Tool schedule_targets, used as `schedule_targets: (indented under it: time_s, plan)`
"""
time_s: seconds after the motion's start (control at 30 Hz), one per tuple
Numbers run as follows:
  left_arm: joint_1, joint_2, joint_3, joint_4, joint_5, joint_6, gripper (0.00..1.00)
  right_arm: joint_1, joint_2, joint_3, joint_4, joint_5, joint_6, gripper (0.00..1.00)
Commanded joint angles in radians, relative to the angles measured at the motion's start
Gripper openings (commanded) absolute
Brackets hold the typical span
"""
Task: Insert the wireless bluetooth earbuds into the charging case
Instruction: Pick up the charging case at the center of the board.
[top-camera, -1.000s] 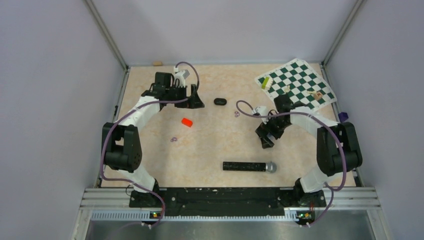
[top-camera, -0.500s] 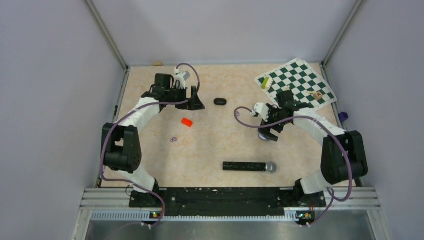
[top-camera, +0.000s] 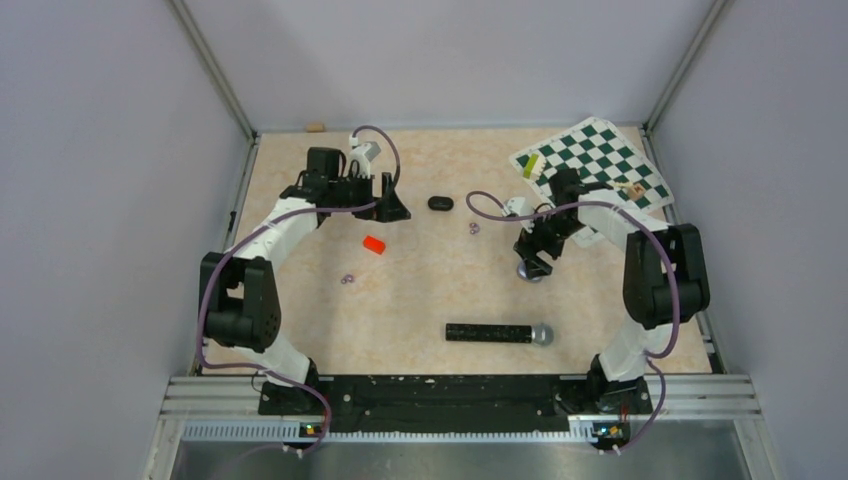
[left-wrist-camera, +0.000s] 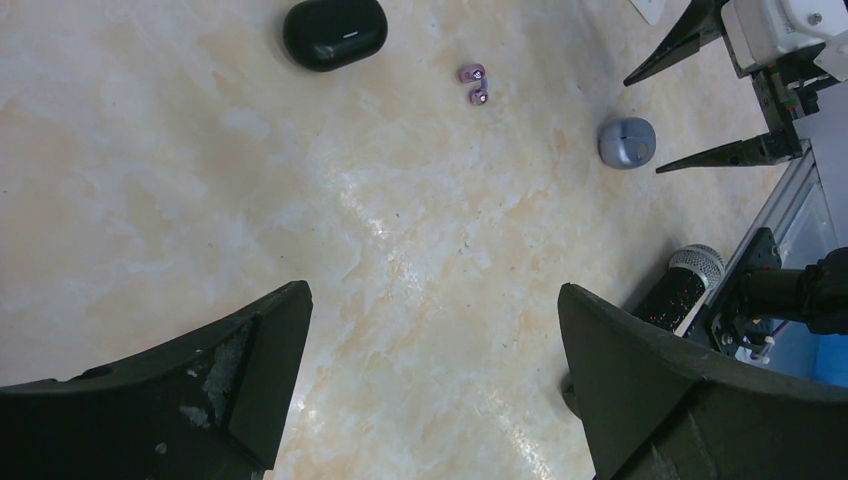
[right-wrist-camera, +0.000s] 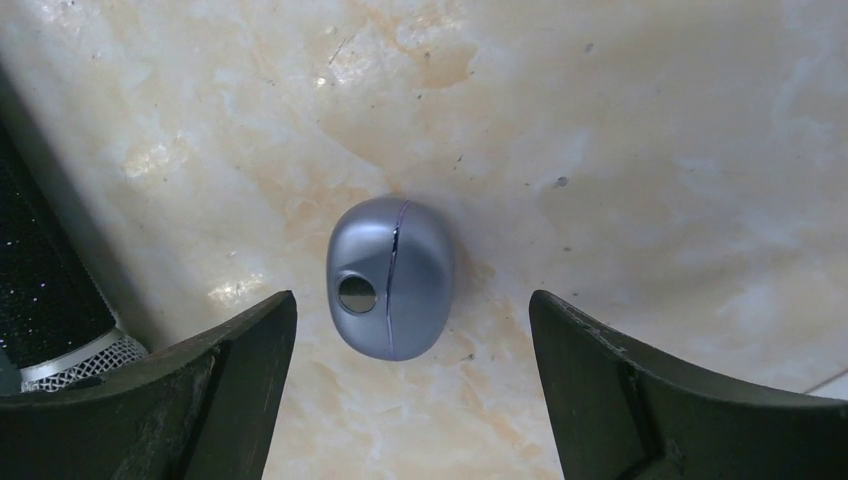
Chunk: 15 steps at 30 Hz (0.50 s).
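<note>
Both arms are empty-handed: the left gripper hangs spread wide, with the case lying at the upper left of its view, apparently closed. The right gripper straddles a rounded grey case, fingers apart. No black buds show anywhere. Likely slips are the right closing on that case.
</note>
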Motion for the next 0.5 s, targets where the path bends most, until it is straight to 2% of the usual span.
schedule_targets:
  time_s: [0.0,0.33,0.4,0.47]
  plan:
    - [0.006,-0.043,-0.003,0.041,0.03,0.016,0.99,-0.004,0.009,0.023,-0.05,-0.001,-0.023,0.85]
    - [0.006,-0.053,-0.007,0.044,0.038,0.017,0.99,-0.007,0.072,0.023,-0.044,0.052,0.002,0.76]
    - [0.006,-0.054,-0.007,0.045,0.039,0.017,0.99,-0.006,0.085,0.02,-0.041,0.055,0.005,0.71]
    - [0.006,-0.054,-0.007,0.046,0.041,0.014,0.99,-0.007,0.097,0.015,-0.027,0.065,0.019,0.61]
